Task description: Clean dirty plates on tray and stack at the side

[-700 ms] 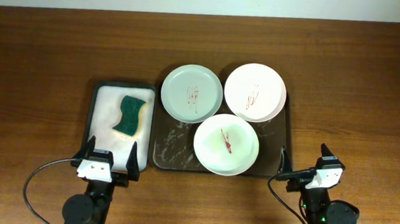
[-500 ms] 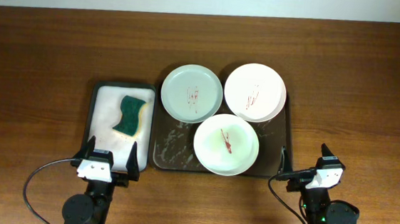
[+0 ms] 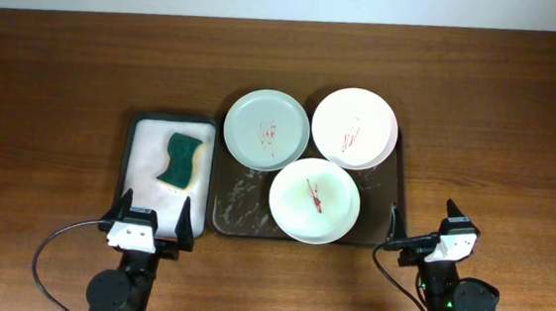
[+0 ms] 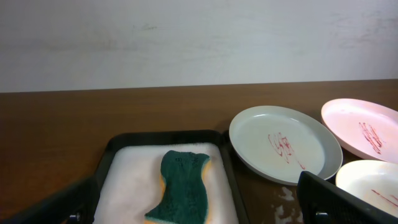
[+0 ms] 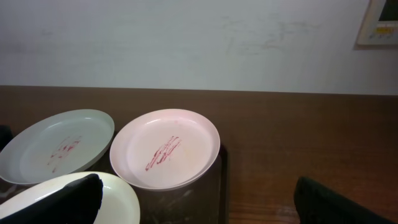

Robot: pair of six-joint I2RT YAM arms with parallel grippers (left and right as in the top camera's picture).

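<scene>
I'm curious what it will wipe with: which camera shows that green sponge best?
The overhead view: the sponge lies whole, wavy outline plain, in the small white-lined tray. The left wrist view shows it larger but foreshortened, its near end at the frame's edge. The right wrist view misses it.

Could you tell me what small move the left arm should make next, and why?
Probably advance the open left gripper toward the green sponge lying directly ahead in the small tray: all three plates carry red streaks, and neither gripper holds anything.

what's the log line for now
plates: three dirty on tray | sponge: not held | left gripper: open | right gripper: open
</scene>
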